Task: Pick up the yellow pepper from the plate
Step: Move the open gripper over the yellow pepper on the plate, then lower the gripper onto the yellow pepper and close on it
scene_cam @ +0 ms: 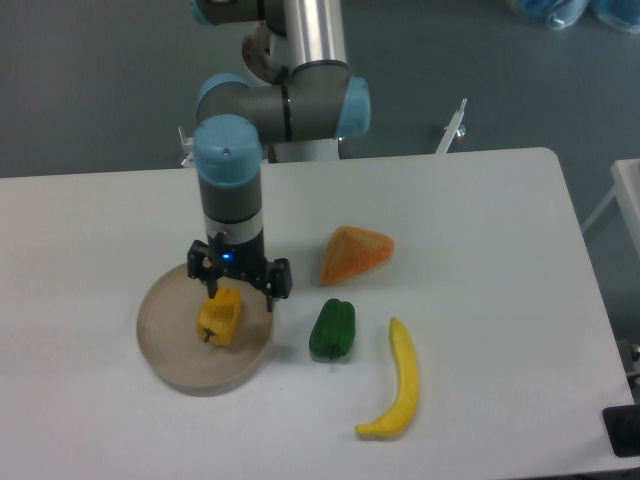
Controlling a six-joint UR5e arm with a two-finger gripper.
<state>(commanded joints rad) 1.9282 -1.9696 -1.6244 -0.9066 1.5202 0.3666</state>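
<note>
Your arm is blocking the far rim of the plate (170, 360), and the gripper (240, 295) is standing with its fingers spread wide, one fingertip overlapping the top of the yellow pepper (218, 318) so you cannot tell whether it is touching. The pepper is lying in the plate, alone, right of its middle. The green pepper (332, 328), banana (396, 385) and orange wedge (355, 254) are sitting on the table (480, 250) to its right.

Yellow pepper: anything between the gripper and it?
Nothing visible. The black two-finger gripper sits directly over the small blocky yellow pepper on the round beige plate; the green pepper, orange wedge and banana lie off to the side.
</note>
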